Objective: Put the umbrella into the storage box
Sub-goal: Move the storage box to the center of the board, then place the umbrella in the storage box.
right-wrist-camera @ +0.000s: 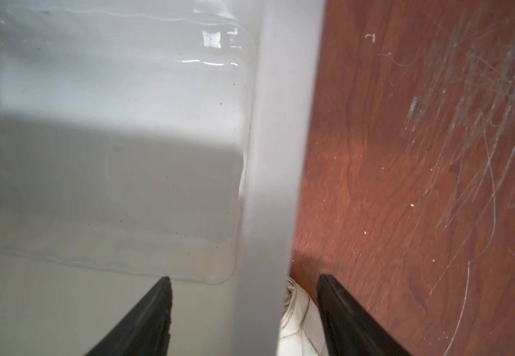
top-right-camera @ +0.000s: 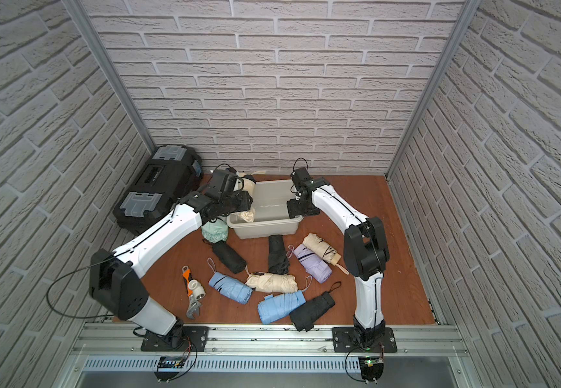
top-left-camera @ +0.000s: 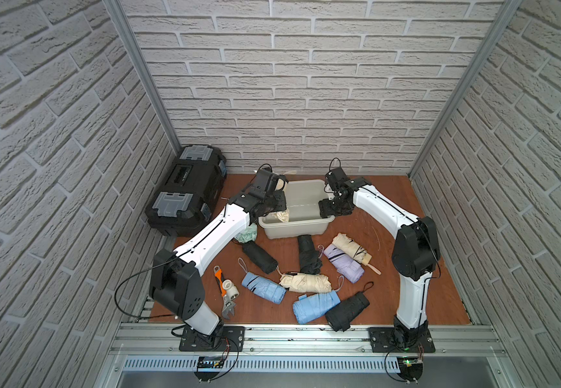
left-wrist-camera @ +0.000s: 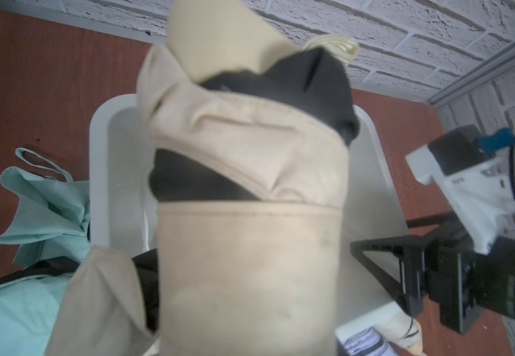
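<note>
Nearest on the table (top-left-camera: 447,289) lie a black umbrella (top-left-camera: 347,310), a light-blue umbrella (top-left-camera: 316,305) and an adjustable wrench (top-left-camera: 228,306). Farther back, a mint-green umbrella (top-left-camera: 247,233) sits just beside the storage box (top-left-camera: 296,231). The left hand (top-left-camera: 275,205) grasps the cream umbrella (left-wrist-camera: 250,246) over the box's left end. The right hand (right-wrist-camera: 244,279) straddles the right rim, released. A black toolbox (top-left-camera: 185,191) stands far left.
</note>
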You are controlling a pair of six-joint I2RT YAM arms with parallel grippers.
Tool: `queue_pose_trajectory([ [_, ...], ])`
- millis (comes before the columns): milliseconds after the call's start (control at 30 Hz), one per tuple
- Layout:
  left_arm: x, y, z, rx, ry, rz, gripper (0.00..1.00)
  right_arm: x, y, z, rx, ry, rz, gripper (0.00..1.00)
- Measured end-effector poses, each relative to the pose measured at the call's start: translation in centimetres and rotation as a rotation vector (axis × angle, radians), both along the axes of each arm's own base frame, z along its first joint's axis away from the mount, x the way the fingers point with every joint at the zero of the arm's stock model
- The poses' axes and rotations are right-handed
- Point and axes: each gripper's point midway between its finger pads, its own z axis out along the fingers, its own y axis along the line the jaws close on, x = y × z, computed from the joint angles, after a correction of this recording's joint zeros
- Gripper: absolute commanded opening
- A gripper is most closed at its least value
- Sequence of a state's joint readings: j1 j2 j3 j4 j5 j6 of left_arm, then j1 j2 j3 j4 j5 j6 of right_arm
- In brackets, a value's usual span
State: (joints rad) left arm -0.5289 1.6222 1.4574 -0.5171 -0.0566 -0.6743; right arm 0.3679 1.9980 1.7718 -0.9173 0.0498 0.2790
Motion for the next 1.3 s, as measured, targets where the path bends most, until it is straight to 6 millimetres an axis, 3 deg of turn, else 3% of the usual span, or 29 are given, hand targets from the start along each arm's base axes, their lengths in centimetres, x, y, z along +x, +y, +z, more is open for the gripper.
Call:
queue_pose_trajectory([
  [167,1.1,-0.5,-1.6,-0.021,0.081,0.072,0.00,-0.6,-2.2,2.4,-0.022,-0.065,-0.091,0.88],
  [433,1.2,-0.4,-5.6,0.007,0.233,0.145,0.00,-4.0,-7.1,7.5,-0.037,-0.211,-0.267,0.88],
  [600,1.4,0.1,-7.5,0.025,0.291,0.177,0.00,-5.8,-8.3,9.6,-0.018,-0.271,-0.325,0.88],
  [700,2.0,0.1,-8.6,0.025,0.309,0.196,0.10,-6.9,-8.7,10.3,0.000,-0.291,-0.349,0.88],
  [933,2.6,0.6,-11.4,0.031,0.365,0.227,0.43,-9.1,-9.2,12.2,0.046,-0.345,-0.385,0.88],
  [1133,3.5,1.3,-11.4,0.011,0.348,0.254,0.68,-10.2,-8.9,13.8,0.075,-0.385,-0.371,0.88],
  [1233,3.9,1.3,-11.2,0.010,0.331,0.258,0.74,-10.6,-8.7,13.9,0.074,-0.382,-0.360,0.88],
  [1300,4.2,1.2,-11.0,0.008,0.314,0.259,0.84,-10.9,-8.5,13.7,0.068,-0.371,-0.347,0.88],
])
